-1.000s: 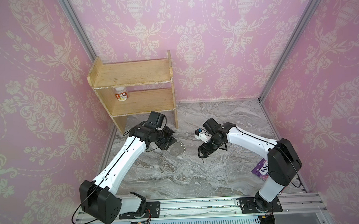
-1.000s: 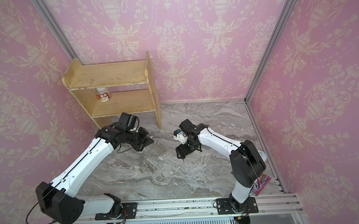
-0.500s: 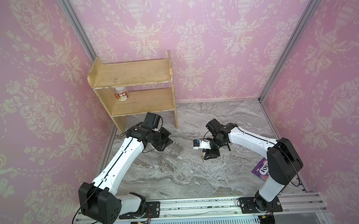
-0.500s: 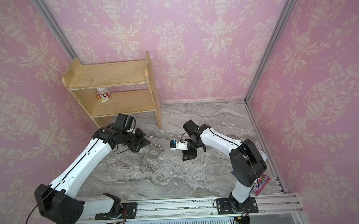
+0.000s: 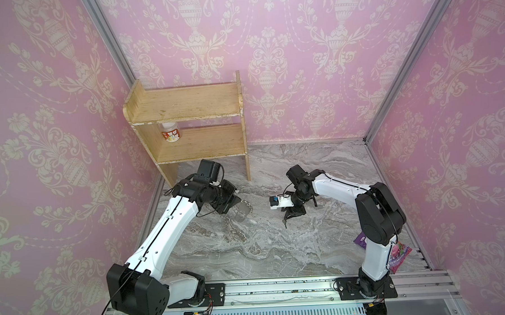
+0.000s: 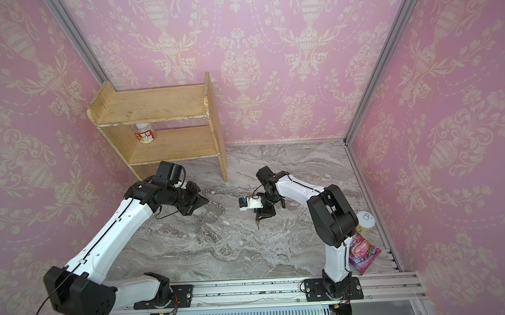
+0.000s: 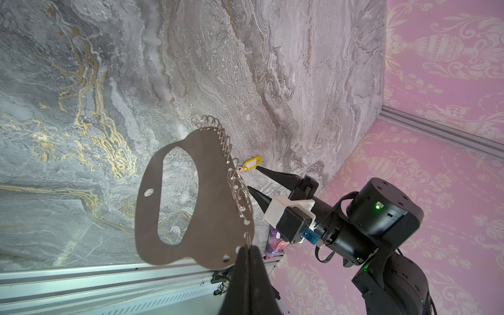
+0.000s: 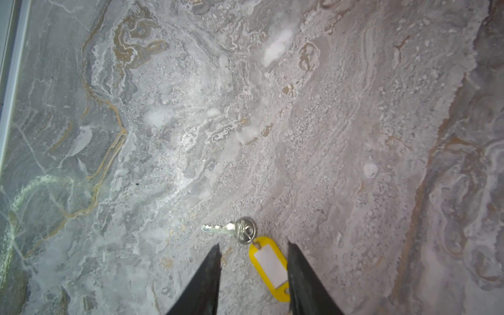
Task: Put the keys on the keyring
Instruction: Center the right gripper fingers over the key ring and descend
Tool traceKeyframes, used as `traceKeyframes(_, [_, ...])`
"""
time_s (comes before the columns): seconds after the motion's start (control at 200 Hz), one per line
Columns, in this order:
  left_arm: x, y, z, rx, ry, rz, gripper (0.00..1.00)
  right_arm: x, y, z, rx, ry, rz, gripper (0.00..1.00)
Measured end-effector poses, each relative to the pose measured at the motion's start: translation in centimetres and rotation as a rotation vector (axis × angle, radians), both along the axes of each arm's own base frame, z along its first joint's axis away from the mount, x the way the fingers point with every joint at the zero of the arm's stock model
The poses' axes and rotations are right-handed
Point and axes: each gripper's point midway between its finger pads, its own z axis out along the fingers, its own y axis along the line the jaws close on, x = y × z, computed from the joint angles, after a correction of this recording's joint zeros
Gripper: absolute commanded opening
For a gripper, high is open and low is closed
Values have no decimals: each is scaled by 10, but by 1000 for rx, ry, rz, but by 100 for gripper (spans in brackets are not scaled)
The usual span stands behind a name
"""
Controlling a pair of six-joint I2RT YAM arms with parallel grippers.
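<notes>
A grey marbled worktop [image 8: 327, 109] is enclosed by pink patterned walls, with two white and black robot arms mounted at its near edge. The keyring [image 7: 212, 196], a flat grey plate with an oval cut-out and a row of small silver rings [image 7: 237, 185] along one edge, is held clear of the worktop by the left gripper [image 7: 246, 249]. Its dark fingers are pressed together on the plate's edge, near one end of the ring row. In both top views the keyring [image 5: 242, 211] is seen on the left side, well apart from the right arm.

The keys [image 8: 268, 266] are laid flat on the worktop below the right gripper [image 8: 253, 245]. A small silver key [image 8: 218, 229] is joined to a yellow tag [image 8: 272, 289] with a pale label window. The right gripper's fingers are spread apart on either side of the tag, which is not clamped. One finger [image 8: 300, 272] is set just beside the tag's edge, while the other is kept apart from it.
</notes>
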Motion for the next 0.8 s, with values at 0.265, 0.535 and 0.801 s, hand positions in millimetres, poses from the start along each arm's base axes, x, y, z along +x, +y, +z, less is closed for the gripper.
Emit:
traceKeyframes(0.265, [0,0,-1,-8,5,-1,0,2,-3,-6,-10,-2,17,37])
traceKeyframes(0.535, [0,0,0,-8,5,-1,0,4,-7,-13,-37,-18,21,37])
traceKeyframes(0.801, [-1,0,-2,-8,6,-1,0,5,-6,-16,-57,-44,40,37])
